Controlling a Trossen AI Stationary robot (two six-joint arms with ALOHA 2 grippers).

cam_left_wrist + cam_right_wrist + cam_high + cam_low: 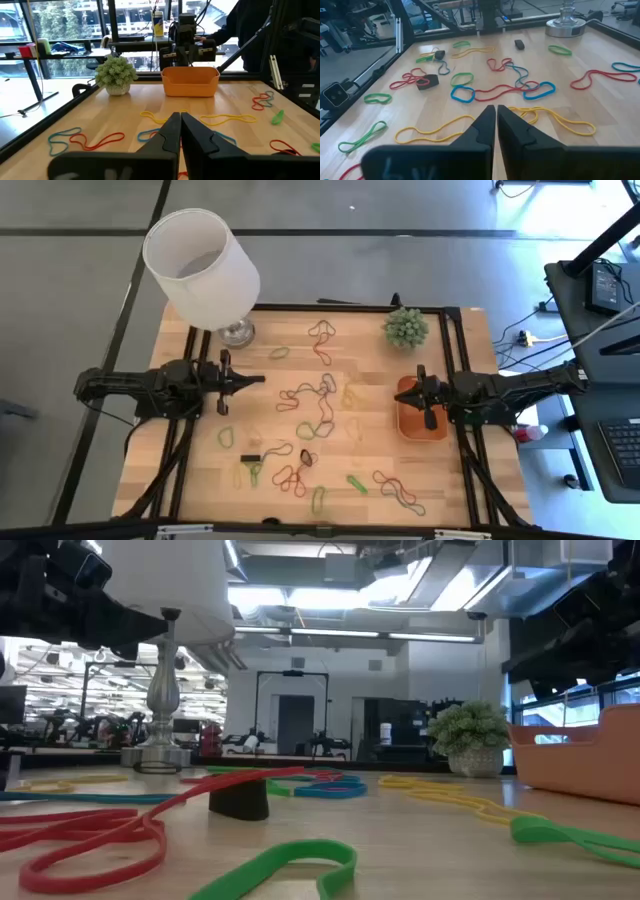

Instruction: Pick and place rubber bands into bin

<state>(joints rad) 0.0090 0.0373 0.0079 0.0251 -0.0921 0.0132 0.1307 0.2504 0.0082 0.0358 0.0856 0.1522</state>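
Many rubber bands [318, 395] in red, green, yellow, blue and dark colours lie flat and scattered over the middle and near part of the wooden table; they also show in the right wrist view [510, 90] and close up in the low view [90, 840]. The orange bin [420, 420] sits on the table near its right edge and faces my left wrist camera [190, 82]. My left gripper [262, 380] hovers shut left of the bands, its fingers [180, 122] pointing at the bin. My right gripper [400, 392] is shut above the bin's left rim, pointing left over the bands [496, 112].
A white lamp [200, 265] stands on its metal base [237, 332] at the far left corner. A small potted plant [406, 327] sits just beyond the bin. A black frame rail runs around the table. A person in dark clothing [245, 25] is behind the right arm.
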